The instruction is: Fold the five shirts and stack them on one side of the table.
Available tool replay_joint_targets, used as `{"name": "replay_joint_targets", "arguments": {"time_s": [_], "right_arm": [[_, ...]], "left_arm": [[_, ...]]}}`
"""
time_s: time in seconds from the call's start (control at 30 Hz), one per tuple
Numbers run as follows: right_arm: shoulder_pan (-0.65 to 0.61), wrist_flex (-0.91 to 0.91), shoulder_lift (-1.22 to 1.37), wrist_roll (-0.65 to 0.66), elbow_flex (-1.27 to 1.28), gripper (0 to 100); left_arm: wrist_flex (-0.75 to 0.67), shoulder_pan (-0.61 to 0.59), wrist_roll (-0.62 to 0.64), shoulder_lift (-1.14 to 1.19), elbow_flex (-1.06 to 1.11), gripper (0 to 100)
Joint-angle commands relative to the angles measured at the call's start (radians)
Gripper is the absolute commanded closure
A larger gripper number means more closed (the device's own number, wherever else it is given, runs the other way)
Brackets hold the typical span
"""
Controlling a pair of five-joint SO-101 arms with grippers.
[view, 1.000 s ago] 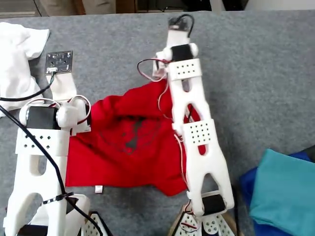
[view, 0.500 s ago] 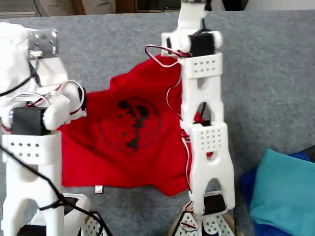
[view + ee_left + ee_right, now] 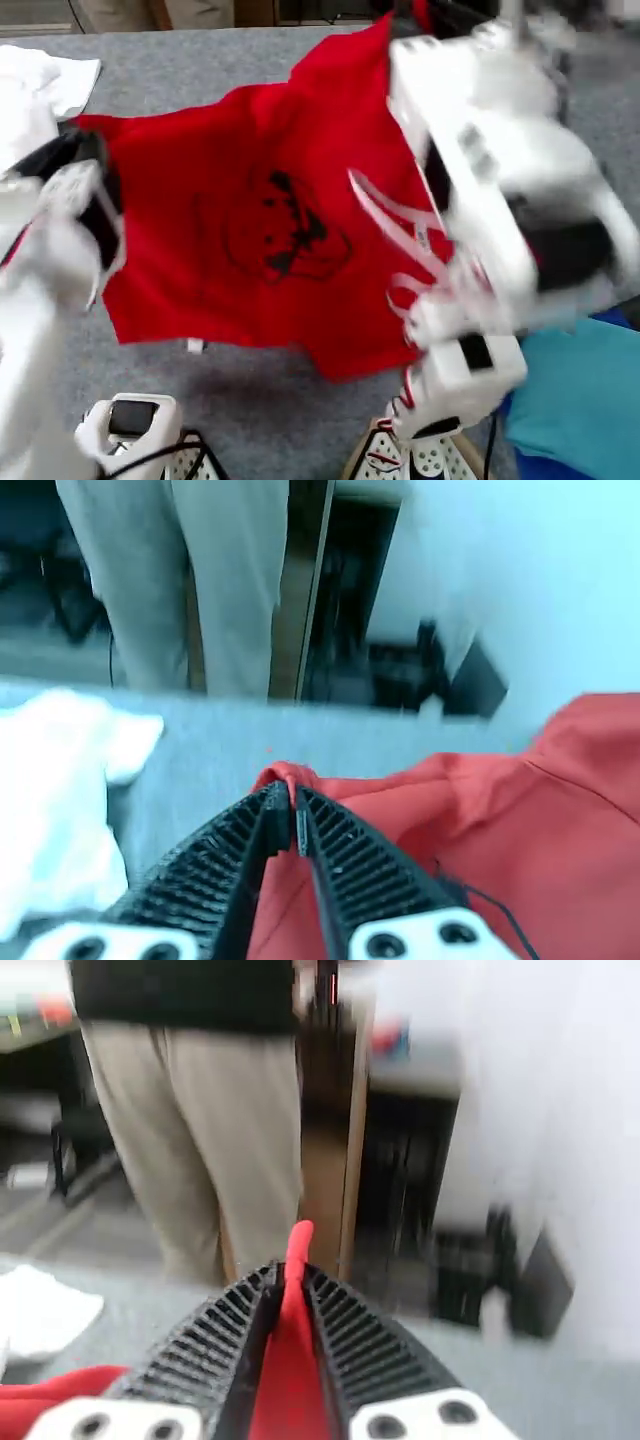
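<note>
The red shirt (image 3: pixel 250 170) with a dark round print hangs spread out in the air above the grey table (image 3: pixel 200 60), held by its two upper corners. My left gripper (image 3: pixel 283 798) is shut on one bunched red corner, with the rest of the red shirt (image 3: pixel 500 810) stretching away from it. My right gripper (image 3: pixel 292 1272) is shut on the other corner, and a strip of the red shirt (image 3: pixel 293 1360) runs between its fingers. The shirt's lower edge hangs just above the table near the arm bases.
A crumpled white shirt (image 3: pixel 30 90) lies at the table's far left. A folded teal shirt (image 3: pixel 580 400) sits on a blue one at the near right edge. The right arm (image 3: pixel 500 180) stands high over the shirt's right side.
Both arms rose and drew apart, lifting the red shirt off the table. It went from lying fairly flat to hanging spread with its print showing.
</note>
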Motion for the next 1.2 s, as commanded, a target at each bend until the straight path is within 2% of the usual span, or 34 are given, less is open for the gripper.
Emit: {"name": "replay_joint_targets", "arguments": {"time_s": [0.0, 0.13, 0.43, 0.6, 0.87, 1.17], "right_arm": [[0.012, -0.002, -0.157, 0.043, -0.018, 99.2], [0.012, -0.002, -0.248, 0.086, -0.013, 99.2], [0.012, -0.106, -0.352, 0.092, -0.012, 99.3], [0.008, -0.221, -0.331, 0.16, 0.013, 99.3], [0.007, -0.459, -0.312, 0.241, 0.188, 99.3], [0.012, -0.37, -0.297, 0.236, 0.36, 99.3]], "left_arm": [[0.061, 0.0, -0.002, -0.025, -0.117, 98], [0.121, -0.005, -0.002, -0.061, -0.124, 98], [0.132, -0.232, -0.002, -0.174, -0.184, 98], [0.023, -0.275, -0.002, -0.18, -0.178, 98], [-0.166, -0.275, -0.002, -0.191, 0.092, 98], [-0.242, -0.275, -0.002, -0.191, 0.451, 98]]}}
